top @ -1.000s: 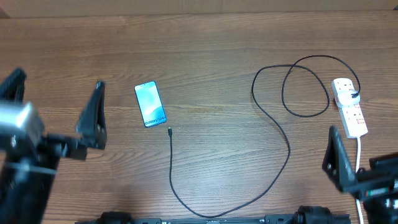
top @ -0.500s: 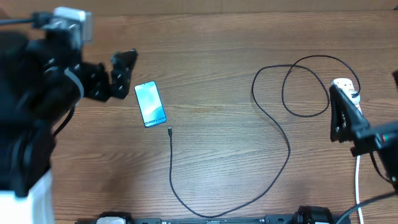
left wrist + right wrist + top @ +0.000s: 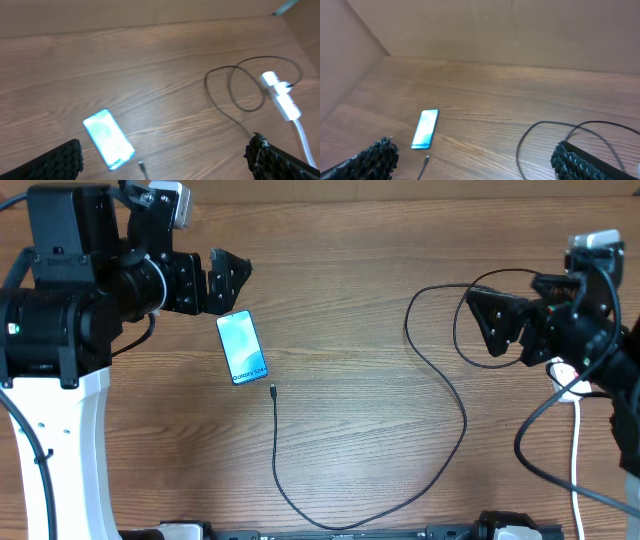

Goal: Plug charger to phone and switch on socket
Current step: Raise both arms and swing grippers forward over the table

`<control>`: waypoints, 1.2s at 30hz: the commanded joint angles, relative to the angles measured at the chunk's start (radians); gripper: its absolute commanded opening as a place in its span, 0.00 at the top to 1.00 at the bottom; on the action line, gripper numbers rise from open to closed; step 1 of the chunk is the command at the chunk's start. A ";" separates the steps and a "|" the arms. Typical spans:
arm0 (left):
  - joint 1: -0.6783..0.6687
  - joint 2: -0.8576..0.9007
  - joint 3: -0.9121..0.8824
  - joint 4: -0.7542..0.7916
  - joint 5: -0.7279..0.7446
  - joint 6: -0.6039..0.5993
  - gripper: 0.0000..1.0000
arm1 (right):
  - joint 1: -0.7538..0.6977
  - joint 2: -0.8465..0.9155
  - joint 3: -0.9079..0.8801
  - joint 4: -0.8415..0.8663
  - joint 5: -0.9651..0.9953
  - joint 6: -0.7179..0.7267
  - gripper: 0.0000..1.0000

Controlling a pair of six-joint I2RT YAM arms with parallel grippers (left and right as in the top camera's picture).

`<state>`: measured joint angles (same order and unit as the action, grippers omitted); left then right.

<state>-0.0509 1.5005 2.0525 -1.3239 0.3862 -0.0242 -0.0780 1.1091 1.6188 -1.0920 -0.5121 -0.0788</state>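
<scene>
- Tabletop [image 3: 360, 260] of brown wood bears all the task's things; nothing is lifted, so by my reading the job is at its opening approach.
- Left claw [image 3: 232, 280] hovers just beyond the far end of the phone, jaws spread wide, holding and touching nothing.
- Right claw [image 3: 486, 323] hangs over the cable's loop, near the socket, jaws equally wide and empty.
- Charger [image 3: 462, 415] trails in a long curve from that loop to the table's near edge and back up toward the phone.
- Socket [image 3: 281, 96] lies at the right, the black plug apparently seated in its far end; whether it is switched on I cannot tell.
- Phone [image 3: 243, 347] lies flat, screen up, left of centre.
- Connector tip [image 3: 272, 391] rests just beside the phone's near corner, apart from it; the next move likely calls for pinching this tip and lining it up with the port.
</scene>
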 commanded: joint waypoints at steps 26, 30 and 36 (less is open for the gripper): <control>-0.004 0.011 0.009 -0.062 0.079 -0.061 0.96 | -0.002 0.155 0.011 -0.108 -0.111 -0.001 0.00; -0.006 0.011 -0.019 -0.064 0.079 -0.089 0.96 | -0.002 0.169 0.011 -0.112 -0.111 -0.001 0.00; -0.019 0.011 -0.077 -0.062 0.083 -0.109 0.96 | -0.002 0.178 0.011 -0.127 -0.111 -0.001 0.00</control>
<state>-0.0582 1.5059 2.0033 -1.3849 0.4511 -0.1043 -0.0780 1.2861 1.6188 -1.2182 -0.6136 -0.0788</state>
